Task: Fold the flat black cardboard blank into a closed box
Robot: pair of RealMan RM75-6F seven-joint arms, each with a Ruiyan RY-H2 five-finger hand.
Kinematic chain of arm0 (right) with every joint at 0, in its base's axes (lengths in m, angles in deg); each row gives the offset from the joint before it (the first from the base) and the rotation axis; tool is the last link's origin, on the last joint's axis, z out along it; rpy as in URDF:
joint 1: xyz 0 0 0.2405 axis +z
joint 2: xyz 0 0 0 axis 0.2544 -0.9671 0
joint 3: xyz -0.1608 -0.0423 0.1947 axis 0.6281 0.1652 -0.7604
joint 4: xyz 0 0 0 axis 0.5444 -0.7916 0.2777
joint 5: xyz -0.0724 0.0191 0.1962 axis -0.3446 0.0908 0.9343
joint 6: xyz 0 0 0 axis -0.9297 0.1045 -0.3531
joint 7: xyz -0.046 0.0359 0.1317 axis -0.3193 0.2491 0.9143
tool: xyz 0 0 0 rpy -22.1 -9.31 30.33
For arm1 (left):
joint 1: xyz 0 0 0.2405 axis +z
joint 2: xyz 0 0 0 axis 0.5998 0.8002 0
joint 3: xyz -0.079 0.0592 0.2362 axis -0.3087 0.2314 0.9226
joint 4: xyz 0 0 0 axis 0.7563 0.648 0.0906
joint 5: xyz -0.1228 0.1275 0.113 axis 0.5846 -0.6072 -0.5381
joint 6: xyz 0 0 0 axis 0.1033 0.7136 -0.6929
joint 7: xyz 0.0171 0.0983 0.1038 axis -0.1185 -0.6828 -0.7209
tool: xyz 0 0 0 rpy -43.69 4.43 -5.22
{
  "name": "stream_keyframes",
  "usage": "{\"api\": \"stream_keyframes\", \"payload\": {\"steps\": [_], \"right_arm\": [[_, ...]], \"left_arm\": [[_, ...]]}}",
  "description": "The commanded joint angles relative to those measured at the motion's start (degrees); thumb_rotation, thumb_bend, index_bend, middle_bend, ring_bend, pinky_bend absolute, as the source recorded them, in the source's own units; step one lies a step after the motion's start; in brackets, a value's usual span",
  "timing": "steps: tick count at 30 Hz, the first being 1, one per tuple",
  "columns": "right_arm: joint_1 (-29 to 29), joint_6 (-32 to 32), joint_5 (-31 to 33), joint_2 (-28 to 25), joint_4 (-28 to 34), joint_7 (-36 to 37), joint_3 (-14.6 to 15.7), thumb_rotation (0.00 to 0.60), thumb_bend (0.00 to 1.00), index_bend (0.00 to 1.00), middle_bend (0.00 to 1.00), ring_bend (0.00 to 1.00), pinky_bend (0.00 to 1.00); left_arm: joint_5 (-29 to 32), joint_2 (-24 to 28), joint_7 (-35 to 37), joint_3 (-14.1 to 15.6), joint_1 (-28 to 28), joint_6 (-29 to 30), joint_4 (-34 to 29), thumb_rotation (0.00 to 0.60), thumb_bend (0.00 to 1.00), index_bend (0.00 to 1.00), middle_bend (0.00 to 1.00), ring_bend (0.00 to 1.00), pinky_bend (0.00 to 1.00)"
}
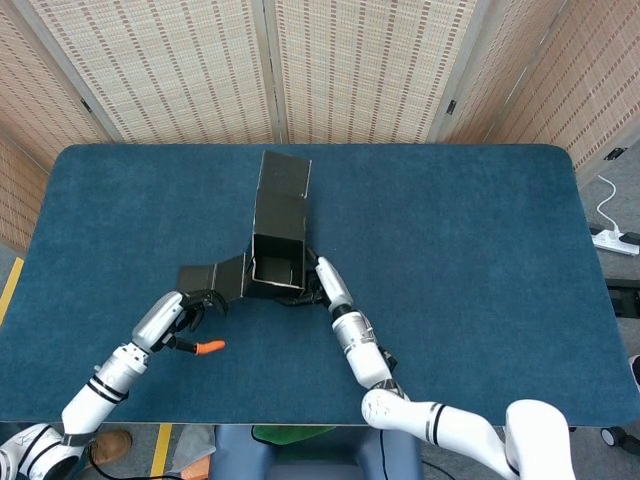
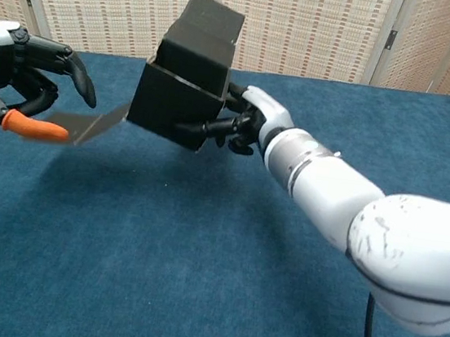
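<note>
The half-folded black cardboard box [image 2: 189, 74] is in the air above the blue felt-covered table [image 1: 450, 250], tilted so that its open mouth faces up and away from me. Four walls already stand as a square tube. A long lid panel [image 1: 284, 172] stretches off the far end, and a flat side flap [image 2: 90, 126] sticks out to my left, unfolded.

My right hand [image 2: 243, 121] holds the box from its right side. My thumb lies across the near wall and my fingers [image 2: 201, 126] are at the right side, which I judge is what keeps the box lifted and tipped. Held this way, the loose flap hangs free in the air instead of lying pinned against the table, so it can be bent.

My left hand [image 2: 26, 78] is just beside the outer end of that flap. Its dark fingers are curled loosely, and the orange-tipped thumb [image 2: 31, 125] sits on the near side of the flap. I cannot tell whether the thumb touches the cardboard, and nothing is clearly clamped in this hand. I judge it is placed there to catch the flap and fold it up against the box.

Behind the table stand woven reed screens [image 1: 270, 70].
</note>
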Motion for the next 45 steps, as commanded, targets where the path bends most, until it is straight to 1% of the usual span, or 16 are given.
{"api": "stream_keyframes", "payload": {"steps": [1,4,6,8,11,14,16,18,19,20,22,26,31,35,38,45], "right_arm": [[-0.6,-2.4,2.2,-2.8,3.8,3.5,-2.4,0.600,0.11,0.40,0.46,0.72,1.00],[-1.1,-2.9,2.1,-4.6,6.4,5.2,-2.9,0.600,0.11,0.40,0.46,0.72,1.00],[-1.7,-3.2,1.9,-5.7,8.3,6.5,-2.6,0.600,0.11,0.40,0.46,0.72,1.00],[-2.5,-3.7,1.7,-6.9,10.6,8.1,-2.3,0.600,0.11,0.40,0.46,0.72,1.00],[-3.8,-4.4,1.6,-8.6,13.5,9.7,-1.3,0.600,0.11,0.40,0.46,0.72,1.00],[-5.2,-4.7,1.6,-10.4,16.4,10.9,0.2,0.600,0.11,0.40,0.46,0.72,1.00],[-5.7,-5.0,1.3,-11.3,17.3,11.3,1.0,0.600,0.11,0.40,0.46,0.72,1.00],[-5.9,-5.0,1.0,-11.6,17.7,11.4,1.4,0.600,0.11,0.40,0.46,0.72,1.00],[-6.2,-4.9,0.7,-12.1,18.0,11.4,2.1,0.600,0.11,0.40,0.46,0.72,1.00],[-6.6,-4.9,0.1,-12.7,18.3,11.1,3.4,0.600,0.11,0.40,0.46,0.72,1.00],[-6.9,-4.6,-0.9,-13.1,18.4,10.8,4.6,0.600,0.11,0.40,0.46,0.72,1.00],[-7.0,-3.8,-2.7,-13.2,17.6,10.1,6.7,0.600,0.11,0.40,0.46,0.72,1.00],[-6.7,-3.6,-3.6,-12.9,16.9,10.2,8.2,0.600,0.11,0.40,0.46,0.72,1.00],[-6.2,-3.4,-4.2,-12.1,16.1,10.0,9.3,0.600,0.11,0.40,0.46,0.72,1.00],[-5.9,-3.3,-4.4,-11.6,15.5,9.9,9.9,0.600,0.11,0.40,0.46,0.72,1.00],[-4.6,-2.8,-4.4,-9.3,12.9,8.3,11.1,0.600,0.11,0.40,0.46,0.72,1.00]], "left_arm": [[-6.2,2.6,1.7,3.0,-0.6,0.5,-1.9,0.600,0.21,0.56,0.57,0.86,0.95],[-13.2,5.0,4.6,6.6,-3.0,-0.4,-2.2,0.600,0.21,0.57,0.57,0.87,0.96],[-15.5,5.0,5.8,7.9,-4.5,-1.5,-2.4,0.600,0.21,0.57,0.57,0.87,0.95],[-15.6,3.7,5.6,8.2,-5.9,-3.7,-2.0,0.600,0.21,0.55,0.56,0.87,0.95],[-13.5,1.3,3.9,7.2,-6.9,-6.1,-0.9,0.600,0.21,0.49,0.51,0.87,0.95],[-8.9,-1.5,2.7,4.9,-7.4,-8.1,1.2,0.600,0.22,0.45,0.46,0.87,0.95],[-6.7,-2.7,2.1,3.6,-7.2,-8.2,2.5,0.600,0.22,0.43,0.43,0.87,0.95],[-5.8,-3.3,1.6,3.1,-7.1,-8.1,3.2,0.600,0.23,0.42,0.42,0.87,0.95],[-4.3,-3.9,0.6,2.2,-6.7,-7.7,4.3,0.600,0.24,0.41,0.40,0.87,0.95],[-1.9,-4.7,-1.8,0.3,-5.6,-5.7,6.4,0.600,0.25,0.39,0.39,0.87,0.95],[-0.6,-5.8,-4.6,-0.9,-4.3,-3.1,7.8,0.600,0.29,0.37,0.37,0.86,0.95],[0.0,-5.7,-10.2,-2.1,-1.9,2.1,9.0,0.600,0.34,0.37,0.36,0.86,0.95],[-1.0,-5.6,-11.3,-2.8,-0.8,5.9,8.7,0.600,0.40,0.37,0.37,0.86,0.95],[-2.7,-7.0,-12.7,-3.7,-1.0,8.8,9.9,0.600,0.40,0.38,0.37,0.86,0.95],[-4.1,-7.7,-13.3,-3.8,-1.5,9.7,10.8,0.600,0.40,0.38,0.38,0.86,0.95],[-7.9,-9.9,-15.8,-3.0,-3.3,10.7,14.7,0.600,0.38,0.38,0.37,0.86,0.95]]}}
